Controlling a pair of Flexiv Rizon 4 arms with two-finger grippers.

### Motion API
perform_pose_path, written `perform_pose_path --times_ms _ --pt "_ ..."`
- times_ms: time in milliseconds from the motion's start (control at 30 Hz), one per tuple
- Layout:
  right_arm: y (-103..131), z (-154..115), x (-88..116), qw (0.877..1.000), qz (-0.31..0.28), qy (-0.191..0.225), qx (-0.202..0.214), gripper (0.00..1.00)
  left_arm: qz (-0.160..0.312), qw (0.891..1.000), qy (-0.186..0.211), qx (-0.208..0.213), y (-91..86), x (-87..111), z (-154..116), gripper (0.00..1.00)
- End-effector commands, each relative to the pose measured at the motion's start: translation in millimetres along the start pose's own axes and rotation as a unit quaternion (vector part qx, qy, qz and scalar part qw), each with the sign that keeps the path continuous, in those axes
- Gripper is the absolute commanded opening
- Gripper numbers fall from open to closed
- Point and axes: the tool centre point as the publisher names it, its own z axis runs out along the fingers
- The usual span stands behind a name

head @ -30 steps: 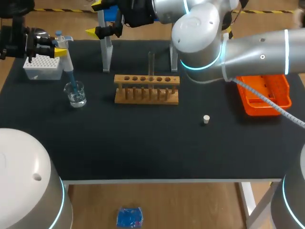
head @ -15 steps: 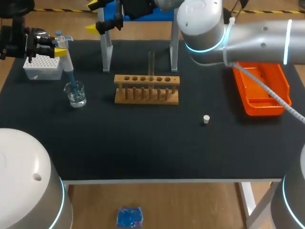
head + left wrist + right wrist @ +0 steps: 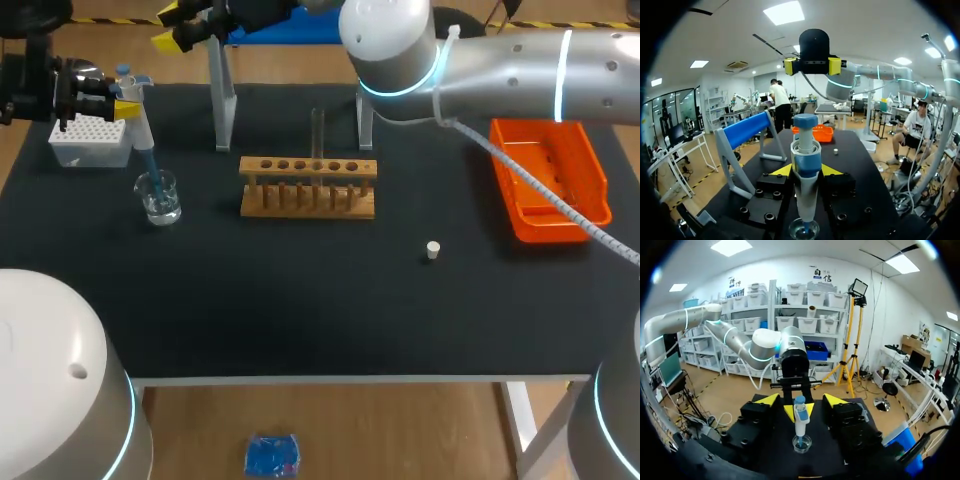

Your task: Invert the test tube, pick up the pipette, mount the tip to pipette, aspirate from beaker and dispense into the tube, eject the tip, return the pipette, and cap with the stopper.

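Note:
My left gripper [image 3: 118, 98] is shut on the blue-and-white pipette [image 3: 132, 92], which it holds upright with its blue tip dipped in the glass beaker [image 3: 160, 196]. In the left wrist view the pipette [image 3: 806, 165] stands between the yellow fingertips, over the beaker [image 3: 805, 231]. My right gripper [image 3: 168, 27] hangs open beyond the table's far edge, facing the pipette [image 3: 800, 421] and beaker [image 3: 801, 444] from behind, with nothing between its fingers. A glass test tube [image 3: 318, 130] stands upright in the wooden rack [image 3: 308, 186]. The white stopper [image 3: 432, 250] lies right of the rack.
A white tip box [image 3: 92, 140] sits at the far left, behind the beaker. The pipette stand [image 3: 222, 110] with its blue bar rises behind the rack. An orange tray [image 3: 550, 185] lies at the right. My right arm spans the far edge above the rack.
My right arm has swung left along the far edge, carrying its gripper toward the pipette's side, and its fingers have drawn closer together. The left gripper and pipette have not moved.

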Motion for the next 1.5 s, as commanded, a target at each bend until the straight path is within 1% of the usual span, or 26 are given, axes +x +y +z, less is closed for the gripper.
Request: perform_pose_path --times_ms 33,200,367,533,667,800,1067,1267,1500 --pt "2 13 -2 1.0 0.004 0.005 -0.007 0.0 0.001 1.0 0.001 0.0 0.4 -1.2 0 0.0" --pt "0 28 -1 1.0 0.009 0.015 -0.014 0.0 0.001 1.0 0.001 0.0 0.4 -1.2 0 0.0" --pt "-2 41 -4 1.0 0.017 0.02 -0.013 0.0 0.001 1.0 0.001 0.0 0.4 -1.2 0 0.0" --pt "3 52 -5 0.999 0.021 0.025 -0.012 0.0 0.001 1.0 0.001 0.0 0.4 -1.2 0 0.0" --pt "9 56 -4 0.999 0.025 0.027 -0.012 0.0 0.001 1.0 0.001 0.0 0.4 -1.2 0 0.0" --pt "11 60 -2 0.999 0.04 0.025 -0.008 0.0 0.001 1.0 0.001 0.0 0.4 -1.2 0 0.0" --pt "3 64 4 0.998 0.054 0.023 -0.008 0.0 0.001 1.0 0.001 0.0 0.4 -1.2 0 0.0" --pt "-3 65 3 0.999 0.036 0.017 0.003 0.0 0.001 1.0 0.001 0.0 0.4 -1.2 0 0.0" --pt "-8 66 1 0.999 0.03 0.017 0.003 0.0 0.001 1.0 0.001 0.0 0.4 -1.2 0 0.0"
